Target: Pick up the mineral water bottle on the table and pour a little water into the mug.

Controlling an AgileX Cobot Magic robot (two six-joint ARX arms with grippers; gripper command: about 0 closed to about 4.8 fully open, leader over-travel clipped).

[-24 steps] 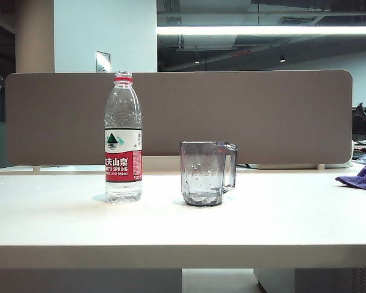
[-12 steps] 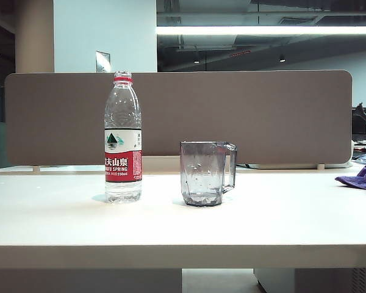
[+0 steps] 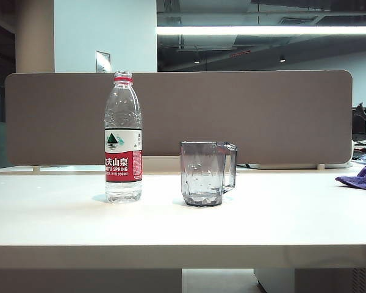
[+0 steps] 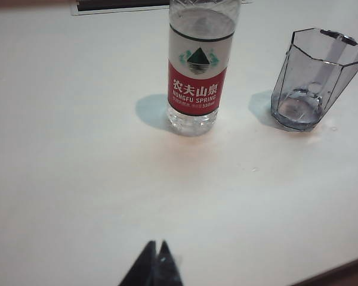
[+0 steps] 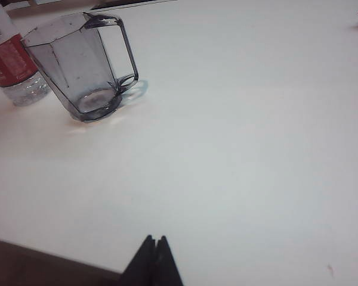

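Standing bottle (image 4: 199, 65) well apart from closed left claw (image 4: 154, 257).

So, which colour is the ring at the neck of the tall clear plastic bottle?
Red ring, seen best in the exterior view.

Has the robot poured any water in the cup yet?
Yes, a little. The job looks done: the mineral water bottle stands upright on the table, cap off, and the mug beside it holds a little water. Nothing is in hand: the left gripper and right gripper both have their fingers shut, far from both things. Grabbing, lifting and pouring are all done.
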